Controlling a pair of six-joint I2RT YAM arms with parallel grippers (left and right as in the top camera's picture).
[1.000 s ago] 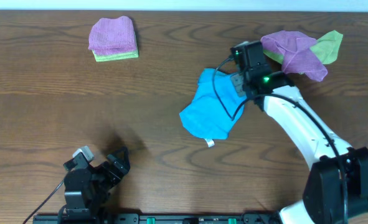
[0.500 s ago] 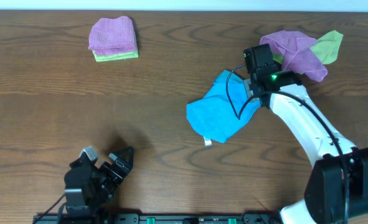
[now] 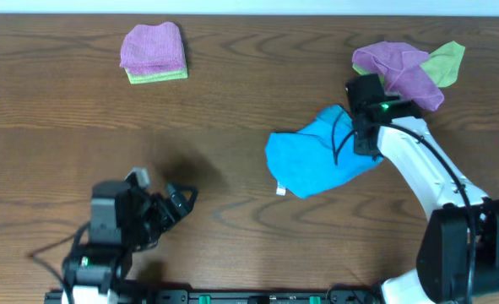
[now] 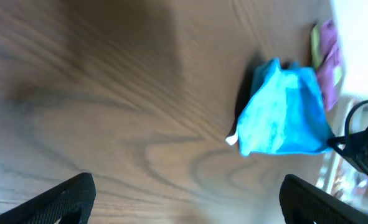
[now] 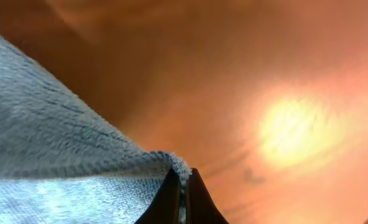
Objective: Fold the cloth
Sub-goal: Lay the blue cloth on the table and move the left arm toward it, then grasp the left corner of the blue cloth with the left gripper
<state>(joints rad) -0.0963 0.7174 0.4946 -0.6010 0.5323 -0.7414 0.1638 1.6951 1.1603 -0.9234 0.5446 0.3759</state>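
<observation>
Our right gripper is pinched shut on an edge of the bright sky-blue fuzzy terry cloth, which sits bunched on the brown wooden table, near the loose purple and green cloths. Our left gripper hangs wide open, well apart. The pinch looks thin: a pull might slip it, or drag the cloth into that pile.

My right gripper sits over the right edge of the blue cloth, which lies crumpled on the wooden table — its white tag pokes out at the lower left. My left gripper is near the front edge, fingers spread, well apart from the cloth. Beyond my right wrist a loose purple cloth overlaps a light green cloth; a folded purple-and-green stack rests at the far left.
</observation>
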